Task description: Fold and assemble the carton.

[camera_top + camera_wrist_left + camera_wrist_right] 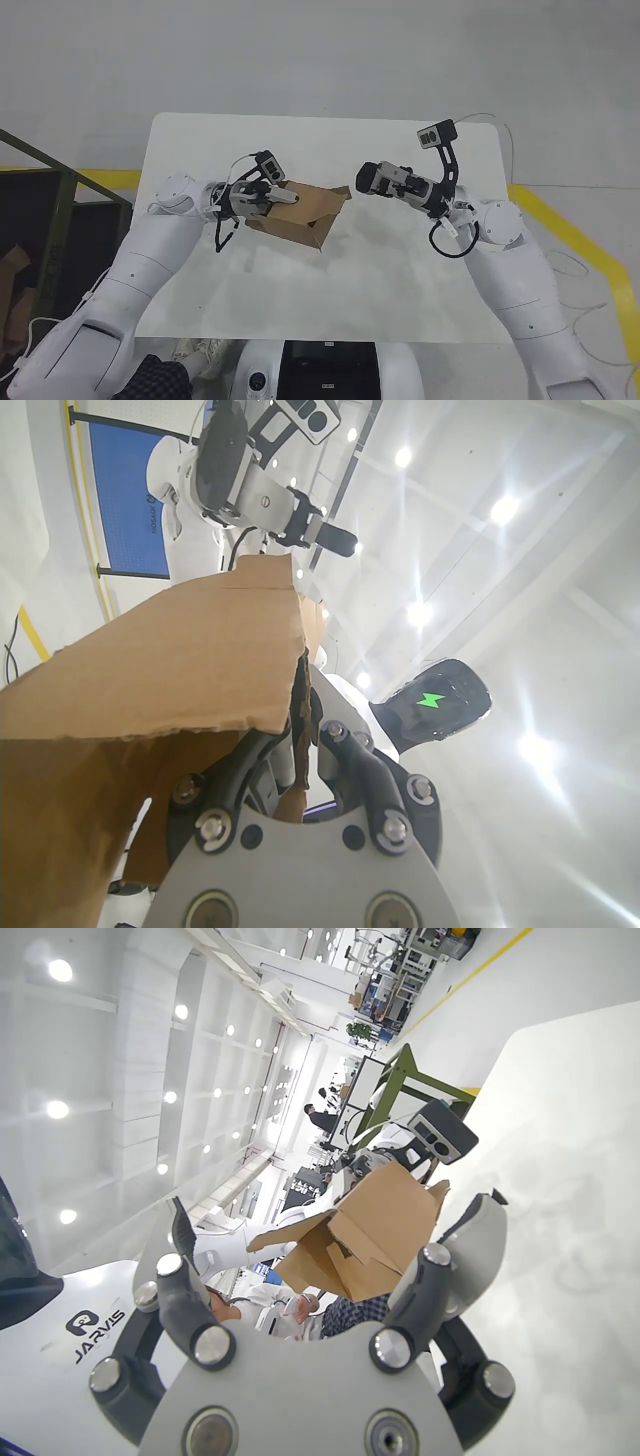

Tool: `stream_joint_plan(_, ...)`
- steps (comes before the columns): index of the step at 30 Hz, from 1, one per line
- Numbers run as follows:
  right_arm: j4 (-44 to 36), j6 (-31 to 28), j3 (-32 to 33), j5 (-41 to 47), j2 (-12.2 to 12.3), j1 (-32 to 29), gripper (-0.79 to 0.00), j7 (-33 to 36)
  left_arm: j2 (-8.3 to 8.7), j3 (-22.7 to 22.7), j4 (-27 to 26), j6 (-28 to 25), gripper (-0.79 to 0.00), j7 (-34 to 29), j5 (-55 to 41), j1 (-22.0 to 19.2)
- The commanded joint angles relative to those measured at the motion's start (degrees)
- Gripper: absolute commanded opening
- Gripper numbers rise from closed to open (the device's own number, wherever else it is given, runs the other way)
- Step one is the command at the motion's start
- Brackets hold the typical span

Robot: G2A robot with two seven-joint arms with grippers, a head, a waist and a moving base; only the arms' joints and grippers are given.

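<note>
A brown cardboard carton is held up over the middle of the white table, its open end with loose flaps toward the right arm. My left gripper is shut on the carton's left wall; in the left wrist view the cardboard edge is pinched between its fingers. My right gripper stands open a short way right of the carton, not touching it. In the right wrist view the carton shows beyond the spread fingers, its inner flaps partly folded.
A green metal frame cart with cardboard stands off the table's left side. Yellow floor tape runs to the right. Bare tabletop lies in front of and behind the carton.
</note>
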Motion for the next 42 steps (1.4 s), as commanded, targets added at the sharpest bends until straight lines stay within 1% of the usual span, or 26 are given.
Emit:
stream_joint_plan(1, -0.29, -0.35, -0.46, 1.60, -0.12, 0.18, 0.000, 0.98, -0.02, 0.19, 0.31, -0.01, -0.785, 0.00, 0.13, -0.14)
stream_joint_plan(5, -0.65, 0.69, -1.86, 4.84, -0.38, 0.05, 0.000, 3.14, -0.28, 0.55, 1.44, -0.36, -0.785, 0.00, 0.18, -0.80)
stream_joint_plan(12, -1.96, 1.01, -3.60, 7.79, -0.67, -0.83, 0.000, 6.20, -0.77, 1.18, 2.72, -1.14, -0.785, 0.00, 1.31, -2.13)
stream_joint_plan(19, -3.09, 2.00, -5.39, 8.24, -1.00, -1.58, 0.000, 6.33, -1.25, 1.29, 3.65, -1.66, -0.785, 0.00, 1.32, -2.60)
stream_joint_plan(27, -1.74, 1.61, -6.34, 9.07, -1.46, -0.46, 0.000, 6.25, -1.50, 0.98, 3.08, -1.40, -0.785, 0.00, 1.23, -2.49)
stream_joint_plan(30, -1.25, 1.40, -5.95, 9.62, -1.47, -0.32, 0.000, 6.77, -1.48, 0.83, 3.09, -1.44, -0.785, 0.00, 1.87, -2.47)
stream_joint_plan(34, -1.44, 0.71, -3.33, 10.56, -1.04, -1.39, 0.000, 7.03, -1.51, 0.33, 3.69, -2.35, -0.785, 0.00, 2.94, -2.74)
stream_joint_plan(38, -3.57, 1.71, -0.86, 10.55, -0.45, -3.36, 0.000, 7.59, -1.63, -0.38, 4.48, -3.49, -0.785, 0.40, 3.43, -2.93)
stream_joint_plan(42, -6.28, 3.18, 0.03, 10.43, -0.08, -6.19, 0.000, 7.51, -1.90, -0.78, 5.64, -4.36, -0.785, 1.16, 3.70, -3.32)
